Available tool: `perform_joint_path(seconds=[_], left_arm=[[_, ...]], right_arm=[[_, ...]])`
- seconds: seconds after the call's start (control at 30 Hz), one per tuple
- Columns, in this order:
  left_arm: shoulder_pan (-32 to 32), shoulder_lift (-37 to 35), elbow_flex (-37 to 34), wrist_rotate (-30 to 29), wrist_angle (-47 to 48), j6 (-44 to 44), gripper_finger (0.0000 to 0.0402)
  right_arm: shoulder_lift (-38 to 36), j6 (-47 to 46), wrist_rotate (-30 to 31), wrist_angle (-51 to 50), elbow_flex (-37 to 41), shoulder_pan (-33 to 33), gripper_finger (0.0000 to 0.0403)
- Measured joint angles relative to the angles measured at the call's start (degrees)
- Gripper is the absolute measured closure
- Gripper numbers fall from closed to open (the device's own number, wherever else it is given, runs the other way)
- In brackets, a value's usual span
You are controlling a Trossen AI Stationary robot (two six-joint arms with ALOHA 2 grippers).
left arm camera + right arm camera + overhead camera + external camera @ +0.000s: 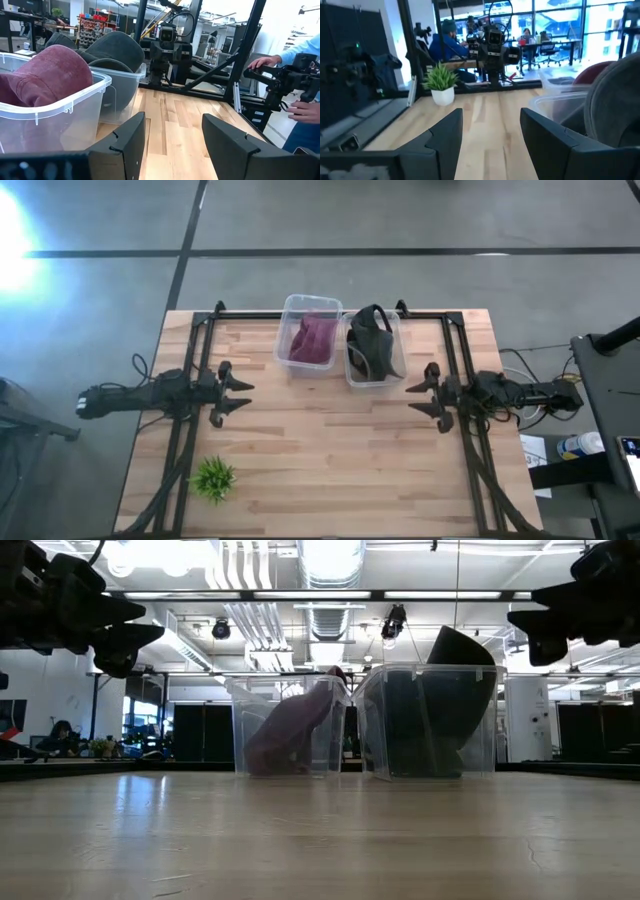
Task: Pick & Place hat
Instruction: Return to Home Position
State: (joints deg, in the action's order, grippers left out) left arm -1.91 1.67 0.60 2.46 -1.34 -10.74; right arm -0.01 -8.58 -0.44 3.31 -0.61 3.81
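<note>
A maroon hat [312, 338] lies in a clear plastic bin [290, 358] at the table's far middle; it also shows in the left wrist view [47, 70]. A dark grey hat [372, 340] sits in a second clear bin [352, 378] just right of it, its top above the rim [455, 650]. My left gripper [240, 396] is open and empty at the table's left side, above the table. My right gripper [418, 400] is open and empty at the table's right side, also above the table. Both point toward the table's middle.
A small green potted plant [212, 478] stands near the table's near left corner. Black frame rails [195, 360] run along the left and right sides of the wooden table. A person's hands [300, 107] show beyond the table's right side.
</note>
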Motion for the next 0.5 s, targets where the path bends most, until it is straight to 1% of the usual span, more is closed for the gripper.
perform_joint_path(seconds=[0.27, 0.5], left_arm=[[0.00, 0.17, 0.00, 0.03, 0.02, 0.02, 0.0211], [0.00, 0.17, 0.00, 0.02, 0.04, 0.00, 0.0211]], right_arm=[[0.54, 6.07, -0.05, -2.77, 0.05, 0.04, 0.0209], [2.91, 2.50, 0.34, -2.80, 0.08, 0.04, 0.0209]])
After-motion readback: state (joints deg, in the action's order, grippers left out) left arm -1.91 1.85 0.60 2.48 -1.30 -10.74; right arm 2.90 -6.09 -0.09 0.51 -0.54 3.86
